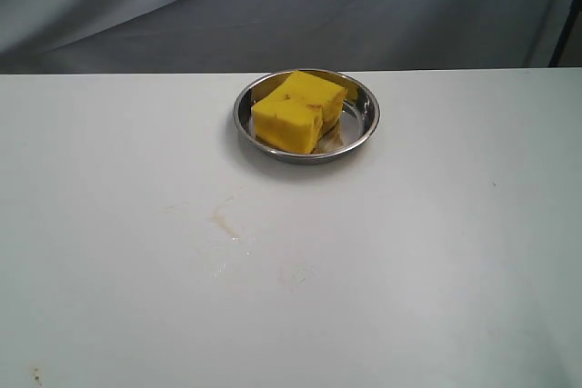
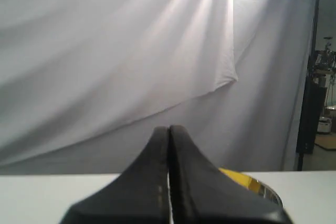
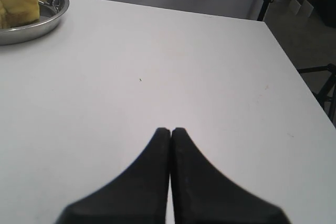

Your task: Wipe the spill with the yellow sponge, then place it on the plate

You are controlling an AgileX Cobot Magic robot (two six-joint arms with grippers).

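You had the yellow sponge lying in the plate, which sat on the table close to the edge beside the grey backdrop cloth, about midway along that edge. The sponge filled much of the dish, showed brownish marks on its top face, and left a strip of shiny bottom bare beside it. Nearer the middle of the table, well apart from the plate, the spill showed only as a faint, thin brownish streak on the white surface. Your left gripper had its two black fingers pressed together with nothing between them. It was raised and aimed toward the cloth, and a sliver of the sponge and the plate's rim peeked out from behind one finger, beyond the tips and not touching them. Your right gripper was likewise pinched flat on itself and empty, hanging over bare table. From its camera the plate with the sponge lay well apart from the fingertips, with open white tabletop between them. Neither gripper touched the sponge, the plate or the streak.
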